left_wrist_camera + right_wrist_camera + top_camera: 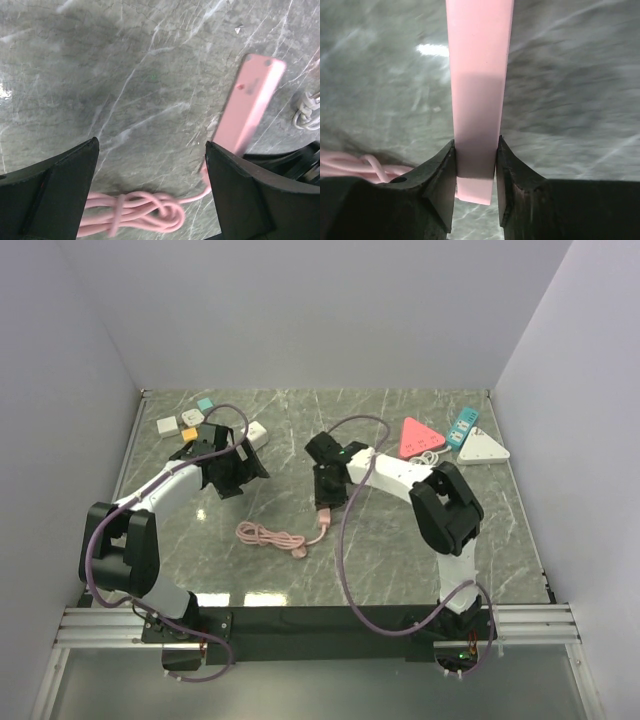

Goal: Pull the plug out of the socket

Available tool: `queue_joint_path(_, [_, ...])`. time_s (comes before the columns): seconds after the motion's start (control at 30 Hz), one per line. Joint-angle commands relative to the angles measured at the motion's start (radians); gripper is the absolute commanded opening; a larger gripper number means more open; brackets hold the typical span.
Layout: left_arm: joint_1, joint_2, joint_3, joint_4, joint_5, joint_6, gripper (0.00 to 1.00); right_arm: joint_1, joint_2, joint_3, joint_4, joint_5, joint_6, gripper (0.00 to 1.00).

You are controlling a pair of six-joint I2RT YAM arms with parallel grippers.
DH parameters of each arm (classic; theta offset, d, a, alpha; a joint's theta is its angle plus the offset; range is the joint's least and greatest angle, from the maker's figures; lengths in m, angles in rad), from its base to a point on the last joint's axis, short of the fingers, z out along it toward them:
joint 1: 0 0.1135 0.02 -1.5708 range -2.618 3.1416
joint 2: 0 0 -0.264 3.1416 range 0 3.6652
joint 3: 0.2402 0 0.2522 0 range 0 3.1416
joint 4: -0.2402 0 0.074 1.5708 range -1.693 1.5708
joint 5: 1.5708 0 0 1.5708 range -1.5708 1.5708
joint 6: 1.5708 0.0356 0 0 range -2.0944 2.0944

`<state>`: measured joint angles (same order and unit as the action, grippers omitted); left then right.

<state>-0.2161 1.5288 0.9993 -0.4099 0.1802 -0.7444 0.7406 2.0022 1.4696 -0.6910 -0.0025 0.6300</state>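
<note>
Jaws of the right gripper (476, 150) are pinched narrow on the near end of the pink socket strip (479, 75), one finger on each long side. Those of the left gripper (151, 150) stand wide with nothing between them, only stone and coiled pink cable below.

A green marbled table (390, 550) fills the floor of a white-walled booth. On it the left arm (165, 487) reaches from its near-left base toward the far left, and the right arm (400, 475) bends from the near-right base back toward the middle.

The strip sits mid-table under the right gripper, just right of the left one; whether it rests on the stone or is lifted off it I cannot tell. Its pink cable (270, 536) lies coiled on the table, near and left of it. The plug I cannot make out.

At the far right are a white triangular block (483, 448), a red triangular block (415, 435), a blue strip (463, 427) and a small white cord (428, 457). At the far left are a white strip (257, 431) and a few small cubes (165, 425)
</note>
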Motion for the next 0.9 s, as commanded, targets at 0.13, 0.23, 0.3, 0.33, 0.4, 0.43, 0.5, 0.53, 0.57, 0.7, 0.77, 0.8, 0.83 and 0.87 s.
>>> queue_joint_path(0.13, [0.009,0.007,0.047,0.0,0.015,0.039,0.93,-0.254,0.007,-0.062,-0.059,0.183,-0.095,0.0])
queue_joint_path(0.23, [0.009,0.042,0.07,0.002,0.018,0.042,0.92,-0.361,0.065,0.032,-0.102,0.223,-0.141,0.0])
queue_joint_path(0.3, [0.009,0.065,0.087,0.002,0.018,0.045,0.92,-0.44,0.111,0.13,-0.134,0.226,-0.161,0.0])
queue_joint_path(0.33, [0.007,0.088,0.094,-0.001,0.021,0.048,0.92,-0.469,0.154,0.164,-0.162,0.229,-0.162,0.0])
queue_joint_path(0.4, [0.009,0.109,0.114,-0.001,0.024,0.051,0.92,-0.546,0.188,0.253,-0.176,0.208,-0.161,0.0])
queue_joint_path(0.43, [0.009,0.125,0.119,-0.001,0.025,0.053,0.92,-0.57,0.214,0.283,-0.195,0.203,-0.155,0.0])
queue_joint_path(0.5, [0.009,0.142,0.134,-0.006,0.021,0.056,0.92,-0.628,0.236,0.369,-0.205,0.162,-0.153,0.0])
queue_joint_path(0.53, [0.009,0.158,0.15,-0.009,0.019,0.059,0.92,-0.644,0.26,0.398,-0.218,0.142,-0.161,0.0])
queue_joint_path(0.57, [0.007,0.166,0.156,-0.012,0.019,0.06,0.91,-0.658,0.271,0.428,-0.228,0.127,-0.162,0.0])
queue_joint_path(0.7, [0.009,0.189,0.177,-0.013,0.021,0.06,0.91,-0.69,0.3,0.524,-0.231,0.111,-0.181,0.14])
queue_joint_path(0.77, [0.009,0.189,0.182,-0.009,0.024,0.062,0.91,-0.705,0.291,0.528,-0.216,0.076,-0.202,0.26])
queue_joint_path(0.8, [0.009,0.189,0.183,-0.009,0.03,0.062,0.91,-0.705,0.276,0.496,-0.199,0.026,-0.213,0.33])
queue_joint_path(0.83, [0.009,0.18,0.183,-0.006,0.033,0.065,0.91,-0.704,0.22,0.465,-0.144,0.006,-0.234,0.5])
queue_joint_path(0.87, [0.009,0.172,0.182,-0.001,0.036,0.065,0.91,-0.702,0.177,0.377,-0.102,-0.029,-0.242,0.59])
